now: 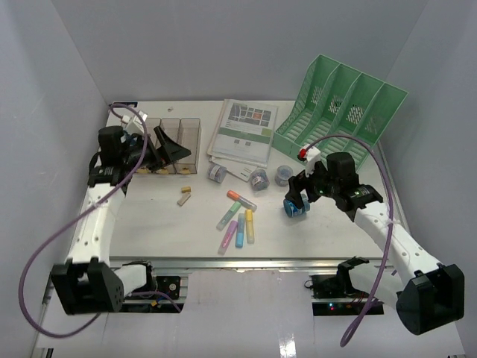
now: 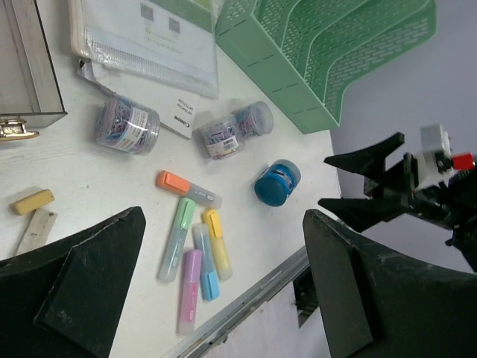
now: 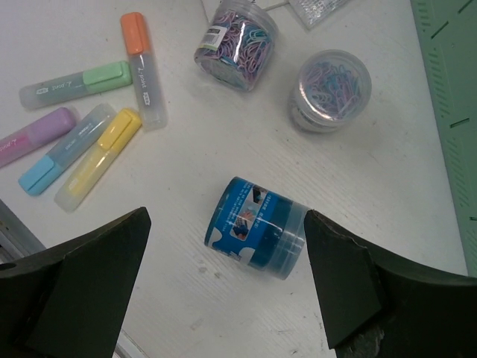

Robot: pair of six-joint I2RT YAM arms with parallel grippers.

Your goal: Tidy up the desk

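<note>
Hanging low over a blue round tub point(image 3: 257, 239) that lies on its side, the right gripper point(image 3: 225, 218) has its fingers spread wide, one to either side of the tub, gripping nothing. The left gripper point(image 1: 160, 145) is splayed and empty too, up by the smoky compartment tray point(image 1: 186, 134) near the far left corner. The desk point(image 1: 149, 224) stretches white beneath both arms, with five pastel highlighters point(image 1: 238, 220) scattered mid-table, clear jars of paper clips point(image 1: 259, 179) just beyond the tub, and a green file rack point(image 1: 339, 104) at the far right.
</note>
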